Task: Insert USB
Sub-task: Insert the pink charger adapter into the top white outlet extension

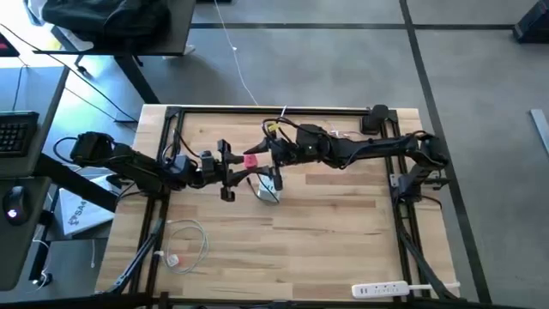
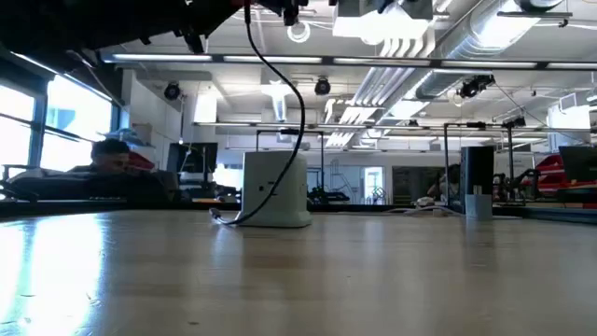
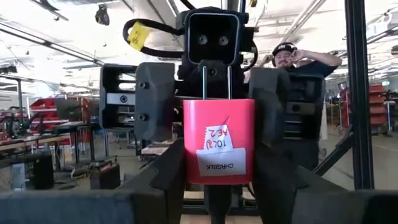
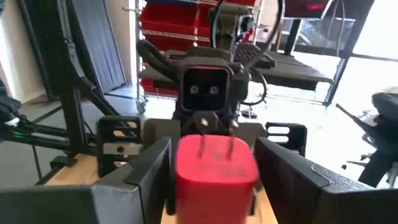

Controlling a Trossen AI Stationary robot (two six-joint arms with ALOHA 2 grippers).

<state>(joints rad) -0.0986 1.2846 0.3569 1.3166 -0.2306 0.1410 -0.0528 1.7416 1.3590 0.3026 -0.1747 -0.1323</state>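
Above the middle of the wooden table [image 1: 326, 232], seen from overhead, 2 dark arms meet nose to nose. The left gripper [image 1: 235, 164] reaches in from 9 o'clock and the right gripper [image 1: 264, 155] from 3 o'clock, with the USB [image 1: 250, 160] held in the air between them. In the left wrist view the USB is a red-pink block with 2 metal prongs and a small white label. The left arm's own fingers [image 3: 169, 180] press against both of its sides, clamping it. The right arm's fingers [image 4: 151, 171] sit close on either side of the same block. Whether they grip it or merely flank it cannot be told. At about 5 o'clock from the USB a white charger cube [image 2: 275, 189] stands upright on the tabletop, and a thin black cable [image 2: 280, 84] hangs from above to its foot. A coiled white cable [image 1: 187, 243] lies toward the table's 7 o'clock corner, and a white power strip [image 1: 381, 289] rests at the 5 o'clock edge. Beyond the table, a person in a dark cap [image 3: 292, 57] shows in the left wrist view. Another person [image 2: 114, 157] sits low in the workshop behind.
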